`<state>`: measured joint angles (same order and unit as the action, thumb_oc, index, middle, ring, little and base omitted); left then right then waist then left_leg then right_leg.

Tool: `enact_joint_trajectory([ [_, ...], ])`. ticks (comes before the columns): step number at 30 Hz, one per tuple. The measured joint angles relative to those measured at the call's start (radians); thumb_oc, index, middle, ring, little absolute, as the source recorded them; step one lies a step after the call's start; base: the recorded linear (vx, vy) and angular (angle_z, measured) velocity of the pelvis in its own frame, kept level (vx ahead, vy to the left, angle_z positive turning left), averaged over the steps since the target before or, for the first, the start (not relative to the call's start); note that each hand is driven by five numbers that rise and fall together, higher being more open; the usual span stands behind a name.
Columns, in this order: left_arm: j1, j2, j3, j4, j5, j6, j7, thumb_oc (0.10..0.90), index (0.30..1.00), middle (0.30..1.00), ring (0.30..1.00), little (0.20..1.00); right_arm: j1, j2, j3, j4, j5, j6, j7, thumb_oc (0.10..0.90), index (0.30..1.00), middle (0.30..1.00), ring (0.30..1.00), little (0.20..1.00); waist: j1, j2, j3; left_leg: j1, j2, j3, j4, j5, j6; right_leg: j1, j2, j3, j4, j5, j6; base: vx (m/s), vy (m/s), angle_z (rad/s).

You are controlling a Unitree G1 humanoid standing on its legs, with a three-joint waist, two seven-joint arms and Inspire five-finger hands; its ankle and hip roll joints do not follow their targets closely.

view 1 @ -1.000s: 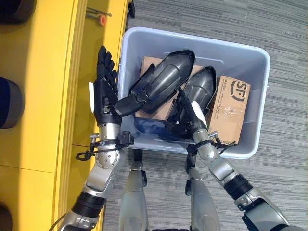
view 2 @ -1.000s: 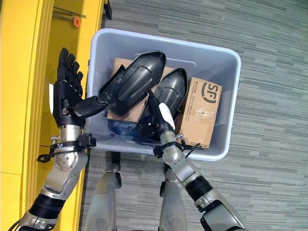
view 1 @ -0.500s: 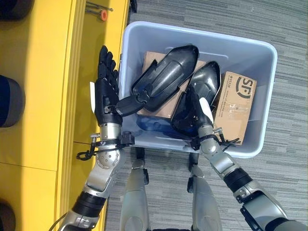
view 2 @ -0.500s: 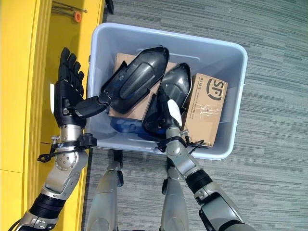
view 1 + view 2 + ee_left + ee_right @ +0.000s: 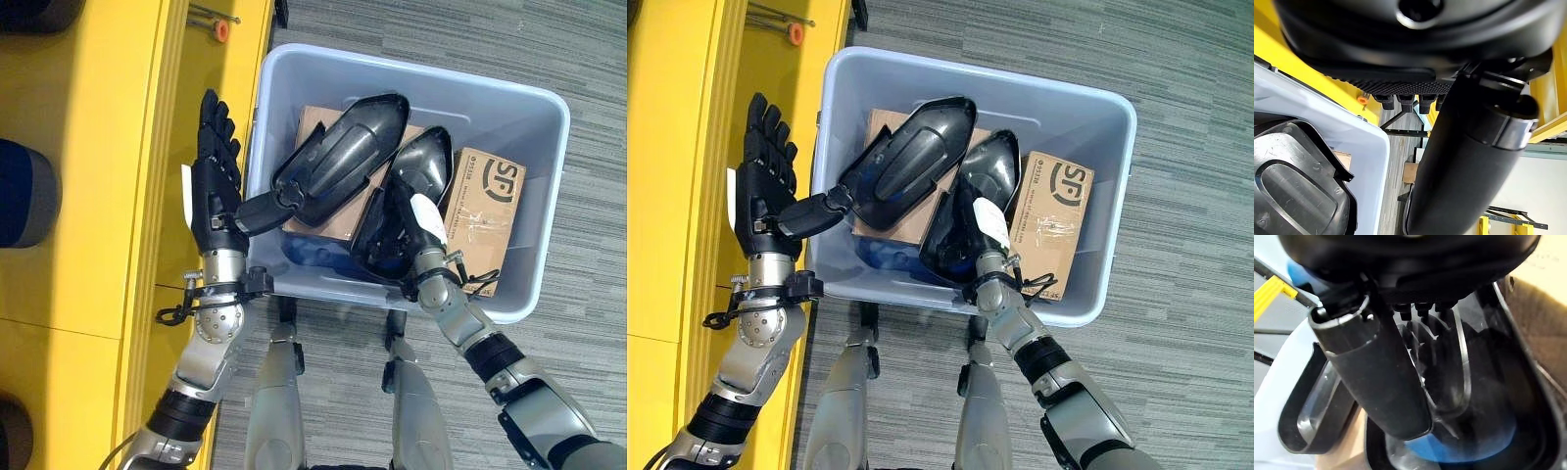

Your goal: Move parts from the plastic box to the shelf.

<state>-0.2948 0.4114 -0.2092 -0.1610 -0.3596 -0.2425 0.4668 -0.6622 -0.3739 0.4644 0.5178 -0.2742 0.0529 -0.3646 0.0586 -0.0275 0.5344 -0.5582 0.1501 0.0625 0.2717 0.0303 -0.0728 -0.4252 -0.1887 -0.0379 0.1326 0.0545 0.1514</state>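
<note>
A grey-blue plastic box (image 5: 470, 103) stands on the floor beside a yellow shelf (image 5: 98, 147). Two glossy black shell-shaped parts lie in it. The larger part (image 5: 338, 162) slants toward the box's left wall. My left hand (image 5: 216, 186) is open above the shelf edge, its thumb reaching over the wall to that part's near end (image 5: 1298, 196). The second part (image 5: 421, 171) lies to the right. My right hand (image 5: 404, 223) is inside the box with straight fingers lying against this part's hollow side (image 5: 1528, 396).
A printed cardboard carton (image 5: 485, 211) fills the box's right side. Another carton (image 5: 313, 122) lies under the larger part, and something blue (image 5: 313, 257) sits on the box floor. On the shelf are a dark round object (image 5: 24, 191) and an orange-tipped item (image 5: 222, 31).
The whole picture has shifted slightly. My right hand has moved lower into the second black part, its forearm now steeper. The left hand holds the same pose.
</note>
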Motion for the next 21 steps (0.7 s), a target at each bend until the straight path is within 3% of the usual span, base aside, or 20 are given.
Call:
enact_joint_trajectory([
  [21,0.001,0.000,0.002,0.003,-0.031,-0.006,-0.024,0.900,1.000,1.000,1.000,1.000,-0.135,-0.044,0.037,0.098,0.003,-0.003,0.038,0.900,1.000,1.000,1.000,1.000,0.013,0.001,0.000,-0.013,-0.001,-0.014,-0.001,0.004,-0.001,-0.021,0.001,-0.007,0.031,-0.019,-0.004,0.00,-0.001,0.01],
])
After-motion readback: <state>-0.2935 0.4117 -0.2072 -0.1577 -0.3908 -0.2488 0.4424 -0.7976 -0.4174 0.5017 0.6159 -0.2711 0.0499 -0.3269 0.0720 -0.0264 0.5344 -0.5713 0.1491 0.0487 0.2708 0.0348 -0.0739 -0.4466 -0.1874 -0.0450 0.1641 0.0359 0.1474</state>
